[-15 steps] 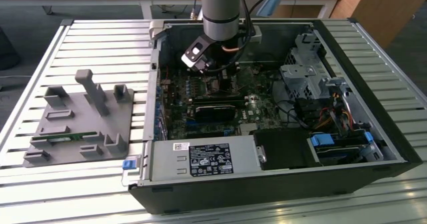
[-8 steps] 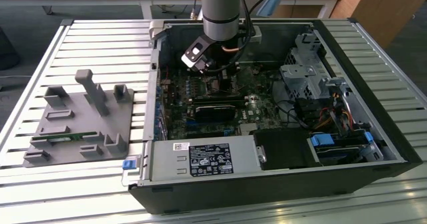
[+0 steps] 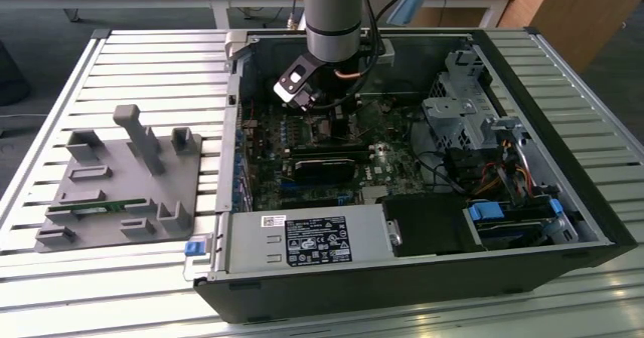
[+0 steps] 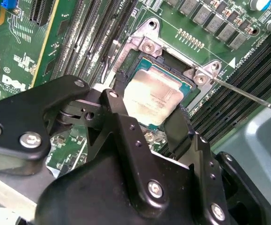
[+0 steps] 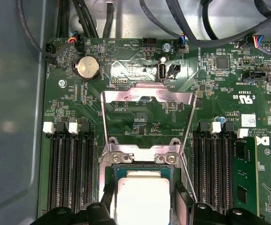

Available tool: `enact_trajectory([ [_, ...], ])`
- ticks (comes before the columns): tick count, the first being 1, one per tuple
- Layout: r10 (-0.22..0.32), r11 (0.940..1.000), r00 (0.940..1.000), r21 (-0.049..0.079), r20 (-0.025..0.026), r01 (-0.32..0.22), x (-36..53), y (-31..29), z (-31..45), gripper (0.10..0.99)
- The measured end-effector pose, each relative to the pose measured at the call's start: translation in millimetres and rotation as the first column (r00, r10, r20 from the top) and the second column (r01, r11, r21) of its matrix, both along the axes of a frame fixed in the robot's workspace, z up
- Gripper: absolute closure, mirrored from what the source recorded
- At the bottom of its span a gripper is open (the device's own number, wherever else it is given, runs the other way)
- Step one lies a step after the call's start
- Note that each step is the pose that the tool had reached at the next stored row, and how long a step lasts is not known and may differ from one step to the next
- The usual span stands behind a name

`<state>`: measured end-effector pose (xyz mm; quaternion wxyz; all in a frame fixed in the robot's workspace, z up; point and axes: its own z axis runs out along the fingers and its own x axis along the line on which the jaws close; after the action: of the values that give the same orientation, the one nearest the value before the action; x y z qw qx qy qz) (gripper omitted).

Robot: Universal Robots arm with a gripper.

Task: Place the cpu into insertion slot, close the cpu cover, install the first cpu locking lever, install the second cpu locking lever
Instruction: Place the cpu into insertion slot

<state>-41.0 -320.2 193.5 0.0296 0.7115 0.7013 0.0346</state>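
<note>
The cpu (image 4: 154,96), a small square chip with a dull silver-grey metal top, lies in the insertion slot (image 4: 143,44), a square socket with a silver metal rim set in the green circuit board (image 4: 18,70). It sits directly between the fingertips of the black gripper (image 4: 147,101), whose fingers (image 4: 126,126) stand open on two opposite sides of the chip. Just beyond the gripper, the cpu cover (image 5: 126,95), a thin silver frame plate, stands swung open. The grey arm (image 3: 332,21) reaches straight down into the open black computer case (image 3: 403,293).
</note>
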Motion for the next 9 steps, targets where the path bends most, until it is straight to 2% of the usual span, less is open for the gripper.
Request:
enact_trajectory([
  [4,0.000,1.0000,1.0000,0.000,-0.0001,0.000,0.0,0.0,1.6,0.482],
  [5,0.000,1.0000,1.0000,0.000,0.0000,0.000,0.0,0.0,3.4,0.482],
  [6,0.000,1.0000,1.0000,0.000,-0.0001,0.000,0.1,0.1,9.5,0.494],
  [8,0.000,1.0000,1.0000,0.000,-0.0007,0.000,0.3,0.1,10.9,0.620],
  [9,0.000,1.0000,1.0000,0.000,-0.0016,0.000,0.6,0.0,11.4,0.620],
])
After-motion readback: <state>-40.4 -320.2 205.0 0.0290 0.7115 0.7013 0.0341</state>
